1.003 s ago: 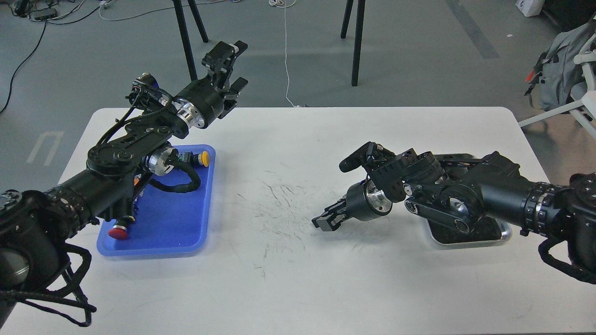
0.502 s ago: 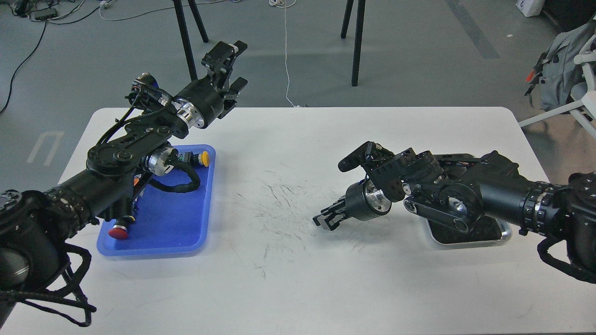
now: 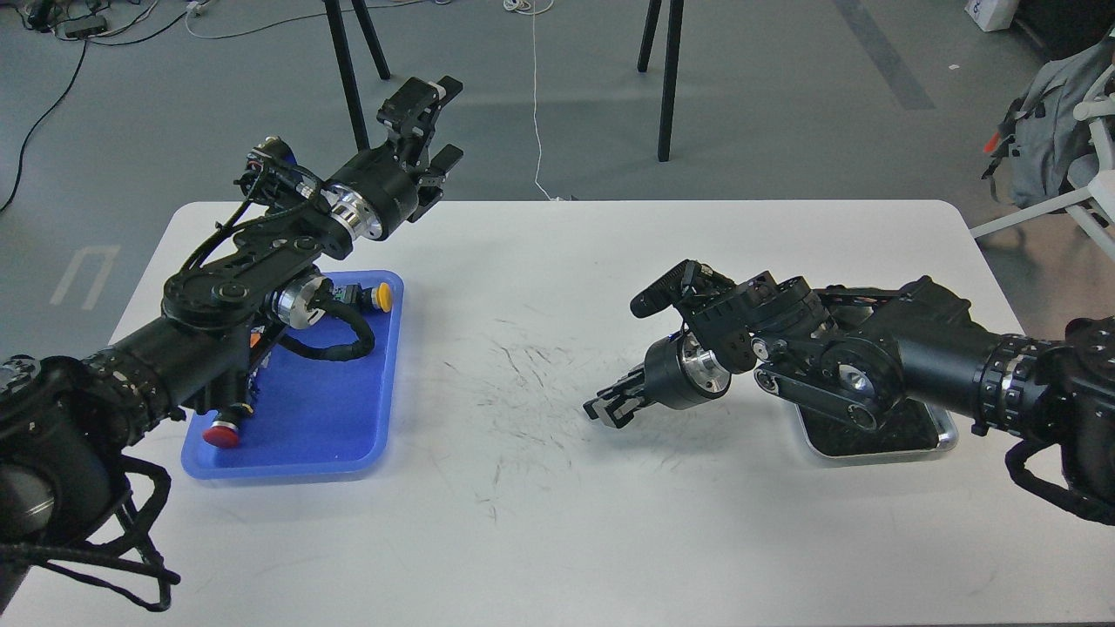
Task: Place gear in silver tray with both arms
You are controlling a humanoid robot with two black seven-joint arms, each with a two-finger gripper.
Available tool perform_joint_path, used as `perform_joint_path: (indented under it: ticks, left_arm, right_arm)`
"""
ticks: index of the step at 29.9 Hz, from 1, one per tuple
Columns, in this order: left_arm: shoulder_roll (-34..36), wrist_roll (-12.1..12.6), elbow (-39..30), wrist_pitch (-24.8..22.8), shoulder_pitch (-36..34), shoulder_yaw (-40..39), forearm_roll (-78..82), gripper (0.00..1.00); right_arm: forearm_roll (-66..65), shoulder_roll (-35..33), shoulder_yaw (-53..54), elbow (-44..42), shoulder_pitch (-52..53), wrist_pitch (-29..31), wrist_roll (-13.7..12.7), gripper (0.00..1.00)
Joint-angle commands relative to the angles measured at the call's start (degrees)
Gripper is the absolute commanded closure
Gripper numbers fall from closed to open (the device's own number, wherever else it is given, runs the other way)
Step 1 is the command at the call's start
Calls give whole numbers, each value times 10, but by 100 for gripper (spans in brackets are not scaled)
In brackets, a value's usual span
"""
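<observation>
Although much of it is covered by the right forearm, the silver tray (image 3: 942,433) is seen lying flat on the white table (image 3: 557,522) at its right side, with only its near rim and a strip of dark bottom exposed. The right tool (image 3: 607,405) is held low over the table well to the left of that tray, pointing left toward the table's middle; its fingers are seen close together with nothing visible between them. The left tool (image 3: 429,117) is raised above the far left edge of the table, beyond the blue tray (image 3: 331,435), with its fingers spread wide and nothing held. A gear cannot be made out; small objects with a red cap (image 3: 221,434) and a yellow cap (image 3: 380,299) lie in the blue tray.

Compared with one second ago, the right arm is found slightly farther left and a little higher in the view, so that the right tool has been carried marginally away from the silver tray; the left arm is unchanged.

The direction of the silver tray's long axis cannot be told, since too little of it is shown.
</observation>
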Motion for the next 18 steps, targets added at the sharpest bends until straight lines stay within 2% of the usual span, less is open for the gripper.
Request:
perform_joint_path:
  ticks: [1, 5, 18]
  left_arm:
    - [1, 0, -1, 0, 0, 1, 0, 0]
    - [0, 0, 0, 0, 0, 1, 0, 0]
    - [-2, 0, 5, 0, 0, 3, 2, 0]
  right_arm:
    - [1, -5, 9, 2, 4, 0, 2, 87]
    - [14, -18, 19, 1, 19, 1, 10, 87]
    - [76, -87, 60, -5, 47, 0, 11, 87]
